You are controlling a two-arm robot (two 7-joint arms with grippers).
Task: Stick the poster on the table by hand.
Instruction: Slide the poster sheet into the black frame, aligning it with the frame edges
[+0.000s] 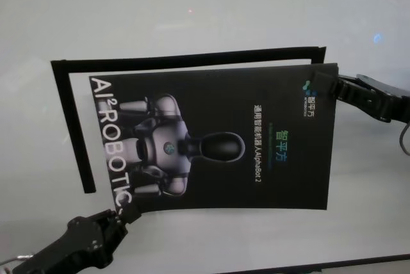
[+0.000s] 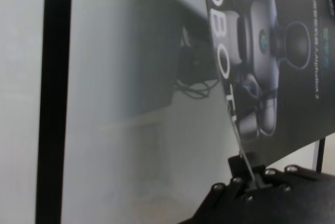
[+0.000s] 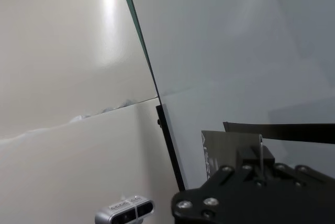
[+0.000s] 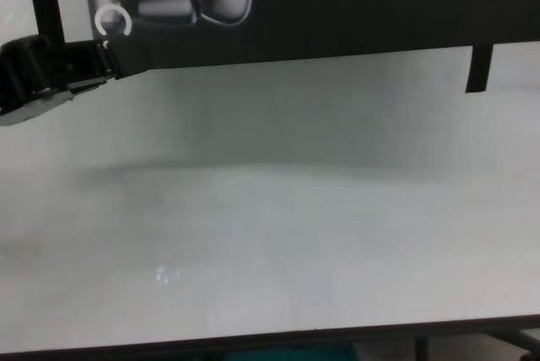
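- left gripper [image 1: 123, 213] pinched shut on the near left corner of the poster [image 1: 218, 139]; left wrist view shows the sheet edge clamped between its fingers [image 2: 250, 167]
- right gripper [image 1: 325, 86] clenched on the opposite corner, far right, by the small logo; right wrist view shows the thin sheet edge running into its closed fingertips [image 3: 255, 157]
- poster stretched between the two grippers, diagonal corners held, printed side up, over the table [image 1: 192, 5]
- print: grey-white robot figure in the middle, big white letters "AI² ROBOTIC" along the edge that runs away from the left gripper, small white text line toward the right gripper's side
- chest view: poster's near edge [image 4: 304, 15] sits above the table surface with a soft shadow below it, looks lifted off rather than flat; cannot tell if any part touches
- black strip frame [image 1: 72, 127] on the table, U-shaped: one leg running away from the left gripper, just outside the poster's lettered edge; another along the far edge, reaching toward the right gripper; the third turning back toward the robot at that end, mostly hidden by the poster
- table's dark front edge [image 4: 253, 345] well behind the left gripper, toward the robot
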